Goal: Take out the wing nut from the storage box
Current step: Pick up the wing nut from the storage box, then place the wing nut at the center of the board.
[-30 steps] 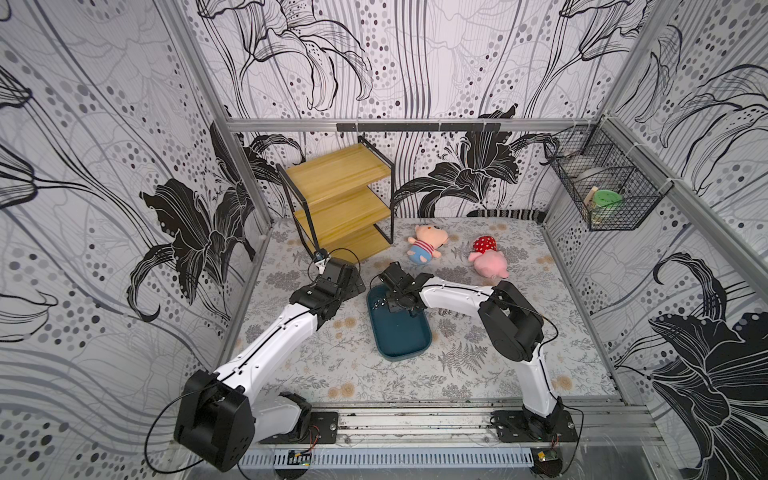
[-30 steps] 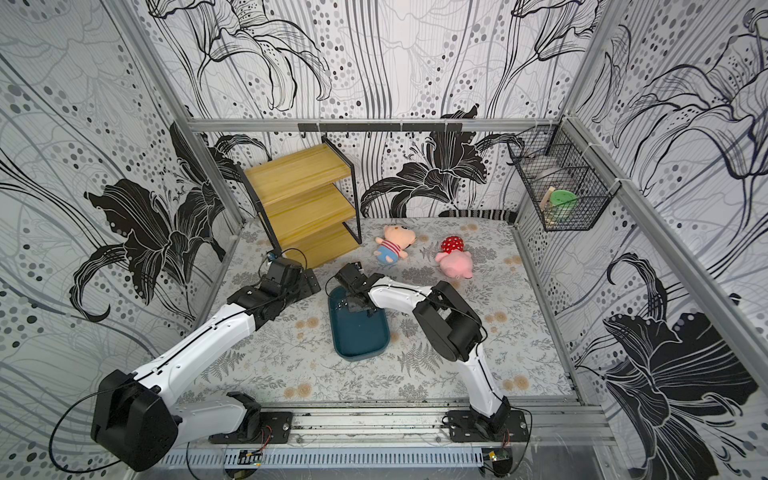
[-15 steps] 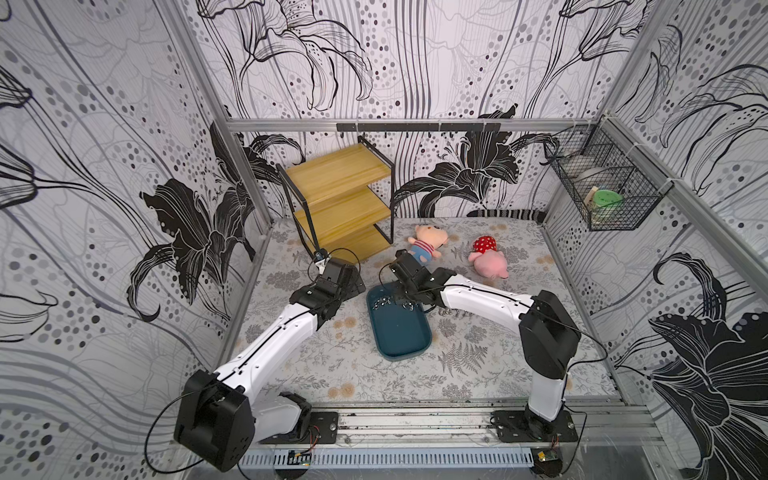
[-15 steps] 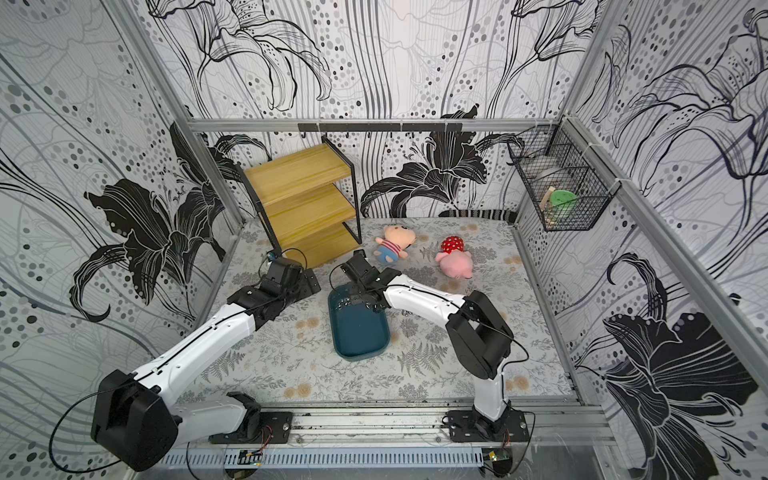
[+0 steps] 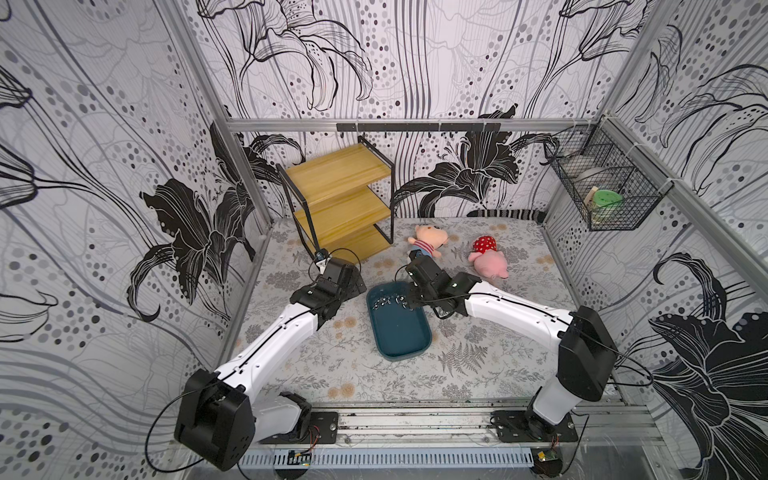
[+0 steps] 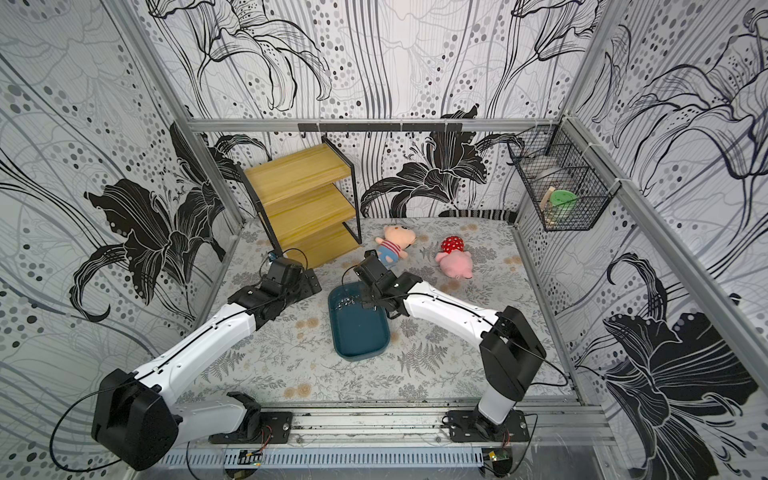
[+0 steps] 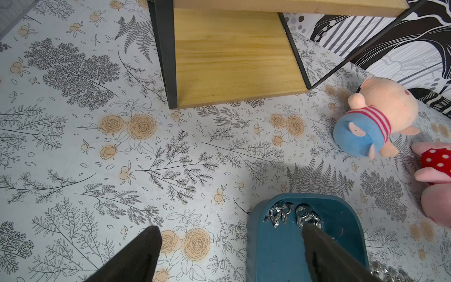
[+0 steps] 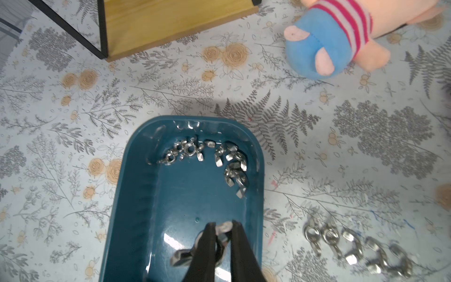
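The storage box (image 5: pixel 405 356) (image 6: pixel 359 338) is a teal tray in the middle of the table. Several silver wing nuts (image 8: pixel 231 168) (image 5: pixel 386 300) lie heaped at its far end. My right gripper (image 8: pixel 223 225) (image 5: pixel 409 305) hangs over the box floor, shut on one wing nut (image 8: pixel 224 228) pinched between its black fingertips. My left gripper (image 7: pixel 229 234) (image 5: pixel 353 286) stands open and empty at the box's far left corner. One finger (image 7: pixel 314 241) is over the box (image 7: pixel 275 244) and the other finger (image 7: pixel 146 244) over the table.
A row of wing nuts (image 8: pixel 353 246) lies on the table beside the box's right rim. Behind stand a wooden shelf (image 5: pixel 345 203) and two plush toys (image 5: pixel 428 241) (image 5: pixel 488 255). A wire basket (image 5: pixel 602 187) hangs on the right wall.
The right arm has stretched out, its elbow swinging far to the right, while its gripper stays over the box's far end. The left arm has not moved.
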`<state>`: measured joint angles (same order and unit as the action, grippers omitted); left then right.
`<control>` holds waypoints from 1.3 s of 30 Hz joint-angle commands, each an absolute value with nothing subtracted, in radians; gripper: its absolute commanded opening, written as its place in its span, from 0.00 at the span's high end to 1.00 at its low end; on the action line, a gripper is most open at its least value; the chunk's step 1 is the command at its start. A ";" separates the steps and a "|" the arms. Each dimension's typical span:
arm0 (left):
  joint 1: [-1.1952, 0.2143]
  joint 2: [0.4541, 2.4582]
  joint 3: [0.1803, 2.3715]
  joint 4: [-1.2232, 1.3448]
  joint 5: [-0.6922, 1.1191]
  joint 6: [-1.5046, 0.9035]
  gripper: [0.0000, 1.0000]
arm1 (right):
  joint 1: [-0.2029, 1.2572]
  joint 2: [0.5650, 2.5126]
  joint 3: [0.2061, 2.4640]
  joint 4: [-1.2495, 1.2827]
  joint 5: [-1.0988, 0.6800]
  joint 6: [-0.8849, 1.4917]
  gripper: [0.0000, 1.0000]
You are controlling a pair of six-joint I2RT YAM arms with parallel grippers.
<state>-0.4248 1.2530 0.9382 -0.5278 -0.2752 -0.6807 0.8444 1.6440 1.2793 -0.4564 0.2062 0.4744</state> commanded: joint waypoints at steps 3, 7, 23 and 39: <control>-0.434 1.274 0.963 -0.491 -0.264 -0.675 0.05 | 0.754 1.521 1.164 -0.494 0.240 0.473 0.98; -0.439 1.287 0.980 -0.492 -0.264 -0.670 0.05 | 0.638 1.446 1.065 -0.498 0.235 0.455 0.98; -0.440 1.307 1.005 -0.499 -0.265 -0.660 0.05 | 0.312 1.410 0.832 -0.423 0.167 0.368 0.98; -0.440 1.284 0.986 -0.512 -0.285 -0.667 0.05 | 0.311 1.582 0.848 -0.312 0.136 0.362 0.98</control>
<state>-0.4332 1.2984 0.9756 -0.5182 -0.2703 -0.6758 0.3126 1.5650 0.8448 -0.3389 0.1436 0.3756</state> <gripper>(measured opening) 0.948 0.086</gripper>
